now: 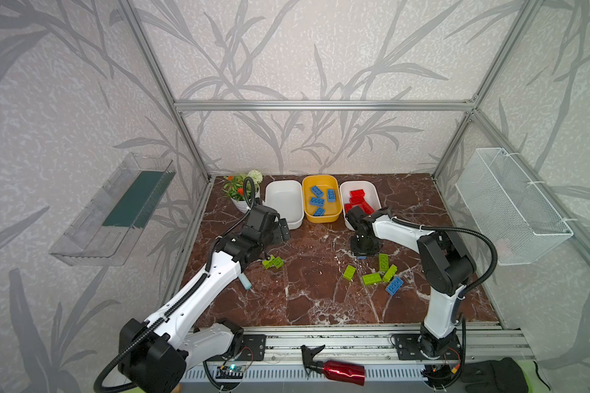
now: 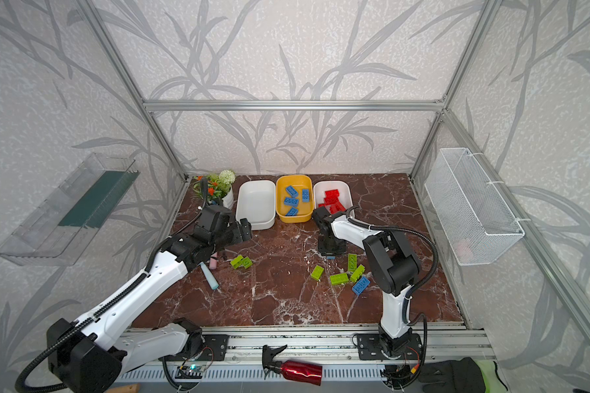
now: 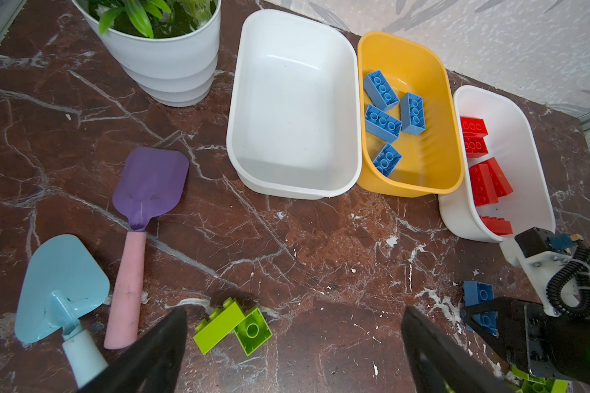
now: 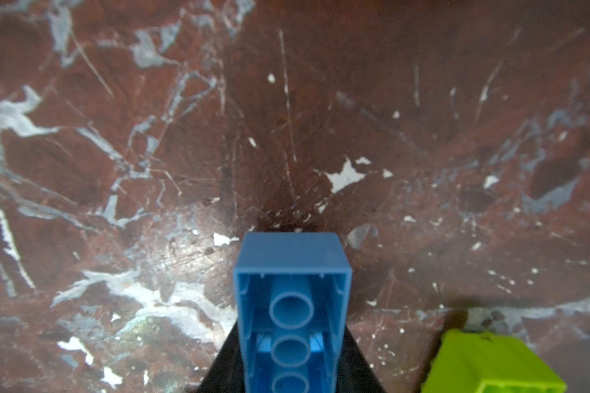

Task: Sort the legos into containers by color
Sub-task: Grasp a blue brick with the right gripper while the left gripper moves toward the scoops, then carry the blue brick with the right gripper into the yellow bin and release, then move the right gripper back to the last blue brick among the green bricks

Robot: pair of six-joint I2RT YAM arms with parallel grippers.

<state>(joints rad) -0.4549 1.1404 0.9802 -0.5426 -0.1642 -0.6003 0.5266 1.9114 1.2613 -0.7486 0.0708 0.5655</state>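
The right gripper [image 1: 363, 253] points straight down, clamped on a small blue studded plastic brick [image 4: 292, 268] low over the brown marble tabletop [image 1: 314, 292], in front and to the right of the yellow plastic tub [image 1: 322, 220] that holds four blue bricks. The left gripper [image 3: 293, 316] hovers with its jaws wide apart over two lime green bricks [image 3: 232, 326]. More green bricks [image 1: 372, 278] lie beside the right arm, and red bricks [image 1: 357, 195] fill a white tub [image 1: 375, 199].

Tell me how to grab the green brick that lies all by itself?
From straight above, pinching its two long sides across the narrow width. The lone green brick lies flat on the table with nothing touching it, so there should be room to come down on both sides.
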